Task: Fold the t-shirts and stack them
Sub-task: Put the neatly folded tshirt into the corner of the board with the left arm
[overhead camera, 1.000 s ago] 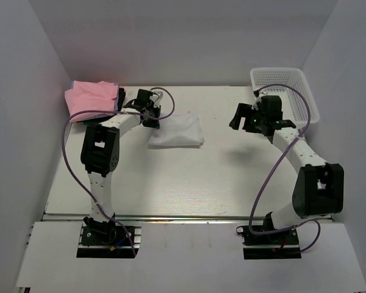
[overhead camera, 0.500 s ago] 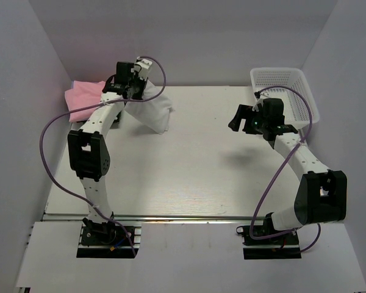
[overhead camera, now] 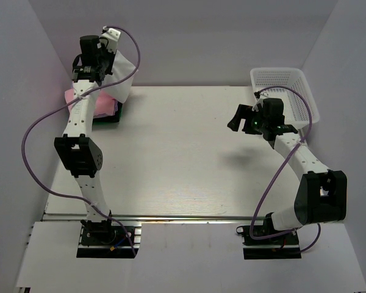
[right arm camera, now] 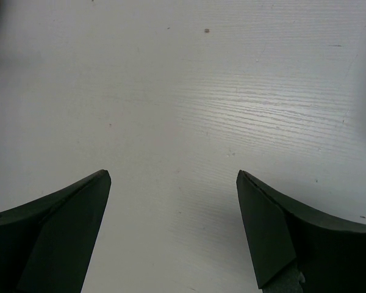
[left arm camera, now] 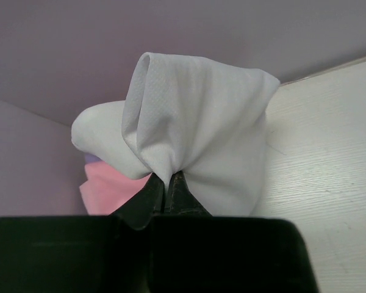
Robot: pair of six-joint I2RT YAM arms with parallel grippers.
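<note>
The white t-shirt (left arm camera: 195,122) hangs bunched from my left gripper (left arm camera: 169,177), which is clamped on a pinch of cloth high over the pink t-shirt (overhead camera: 97,104) at the far left of the desk (overhead camera: 189,159). It looks light, limp and ready to unfold, so I'd judge a hold along a folded edge safest. The left wrist view shows that pinch, which the top view hides; only the top view places the right gripper (overhead camera: 238,119), jaws spread, hovering far right.

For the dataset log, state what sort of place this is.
Probably a lab robot cell, not a home: plain panel walls box in a white table, the left arm and right arm are bolted at its near edge, and the props are a mesh basket, a white t-shirt and a pink t-shirt.
</note>
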